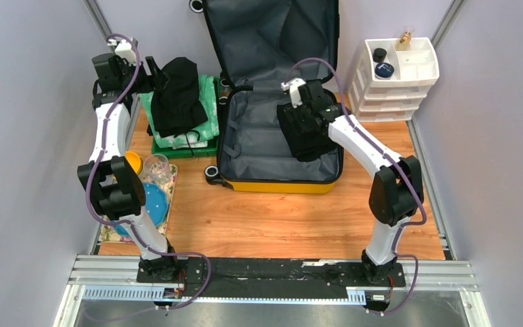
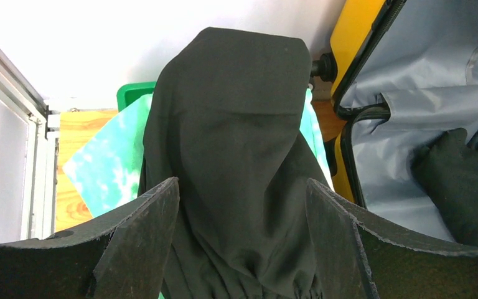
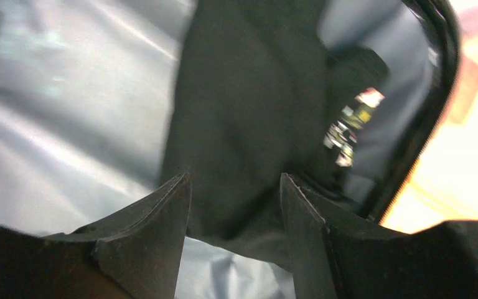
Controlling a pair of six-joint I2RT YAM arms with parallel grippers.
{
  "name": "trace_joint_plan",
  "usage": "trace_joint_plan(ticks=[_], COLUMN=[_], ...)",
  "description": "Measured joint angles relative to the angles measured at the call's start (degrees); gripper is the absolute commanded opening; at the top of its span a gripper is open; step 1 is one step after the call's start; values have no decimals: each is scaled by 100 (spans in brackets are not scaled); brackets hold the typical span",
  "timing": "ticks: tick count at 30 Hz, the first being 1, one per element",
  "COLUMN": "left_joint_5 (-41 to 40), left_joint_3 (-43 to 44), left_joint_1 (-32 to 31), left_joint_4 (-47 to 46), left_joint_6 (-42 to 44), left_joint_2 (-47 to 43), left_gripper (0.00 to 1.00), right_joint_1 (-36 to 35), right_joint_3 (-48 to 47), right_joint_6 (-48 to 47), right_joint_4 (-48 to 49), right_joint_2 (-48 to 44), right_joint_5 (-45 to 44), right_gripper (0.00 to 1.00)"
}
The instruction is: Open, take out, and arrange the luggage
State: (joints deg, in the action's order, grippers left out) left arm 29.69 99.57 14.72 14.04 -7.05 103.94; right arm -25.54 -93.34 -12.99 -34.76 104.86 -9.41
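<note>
The yellow luggage (image 1: 272,146) lies open at the back of the table, its lid (image 1: 272,34) leaning upright and its grey lining (image 3: 68,93) showing. A black garment (image 1: 306,139) lies in the right half of the base. My right gripper (image 1: 298,112) hovers just over it, jaws open (image 3: 234,175), the dark cloth (image 3: 255,93) beyond the tips. A second black garment (image 1: 177,95) sits on a folded pile in the green tray (image 1: 177,150). My left gripper (image 1: 155,73) is at its left side, open wide (image 2: 241,182), with the cloth (image 2: 236,106) lying beyond its fingertips.
A green-and-white tie-dye cloth (image 1: 208,95) lies under the black garment on the tray. A white drawer unit (image 1: 395,75) with small items on top stands at the back right. A glass (image 1: 155,165), a blue plate (image 1: 151,201) and a yellow item (image 1: 133,161) sit near the left arm.
</note>
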Motion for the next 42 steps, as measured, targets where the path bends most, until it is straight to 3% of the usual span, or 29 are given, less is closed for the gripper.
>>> trace_joint_plan(ticks=[4, 12, 19, 22, 23, 24, 33, 42], left_joint_5=[-2, -20, -24, -22, -20, -20, -22, -22], left_joint_3=[-120, -205, -212, -214, -214, -214, -214, -214], left_joint_1=[0, 0, 0, 0, 0, 0, 0, 0], left_joint_4=[-7, 17, 24, 28, 26, 24, 26, 33], left_joint_6=[13, 15, 111, 116, 114, 114, 118, 118], left_joint_2=[-2, -20, -48, -48, -48, -48, -48, -48], left_gripper=[82, 82, 82, 82, 82, 82, 82, 82], right_joint_1=[-330, -415, -400, -400, -400, -400, -402, -442], right_joint_3=[-356, -1928, -1954, -1987, -1987, -1987, -1987, -1799], right_joint_6=[-79, 107, 114, 114, 107, 103, 118, 358], right_joint_4=[55, -98, -376, -378, -376, -363, -295, 31], right_joint_2=[216, 1978, 2555, 2559, 2559, 2559, 2559, 2481], right_joint_5=[514, 730, 693, 664, 638, 603, 538, 1368], right_gripper=[60, 62, 49, 26, 10, 0, 0, 0])
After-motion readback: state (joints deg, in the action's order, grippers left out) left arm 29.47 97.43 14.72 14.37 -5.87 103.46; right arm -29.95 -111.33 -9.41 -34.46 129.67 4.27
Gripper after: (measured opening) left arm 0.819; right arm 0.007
